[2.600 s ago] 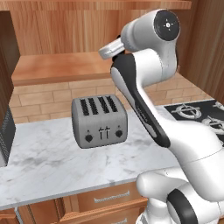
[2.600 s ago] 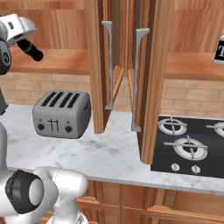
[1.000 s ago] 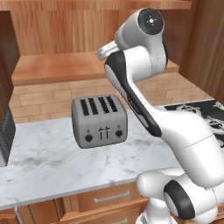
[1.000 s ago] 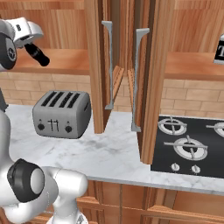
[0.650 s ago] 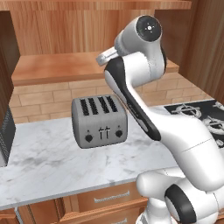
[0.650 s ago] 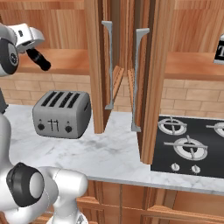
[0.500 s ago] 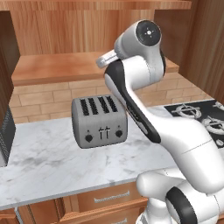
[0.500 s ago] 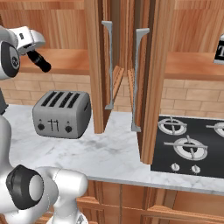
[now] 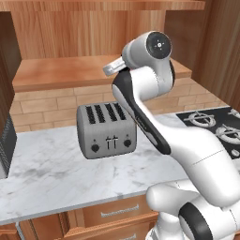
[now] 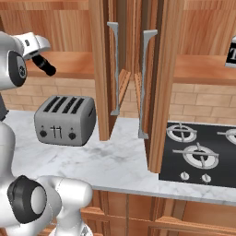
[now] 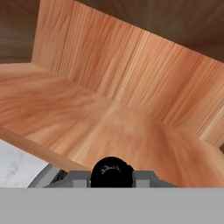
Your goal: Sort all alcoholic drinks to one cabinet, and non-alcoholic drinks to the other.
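My gripper is shut on a small black cola-shaped bottle, held tilted in front of the left cabinet's wooden shelf. The hand view looks along the bottle's black body between my fingers and over that bare shelf. In the left base view my hand hangs at the shelf's front edge. Both cabinets stand with doors open, grey bar handles facing me. A black-labelled "T" bottle stands on the right cabinet's shelf.
A grey four-slot toaster sits on the marble counter right below my hand. A black gas hob lies to the right. The two open doors jut out over the counter between the cabinets. A dark appliance stands at the far left.
The arm has sunk a little, bringing my hand and the black bottle slightly lower toward the left shelf's front edge. The grip has not changed.
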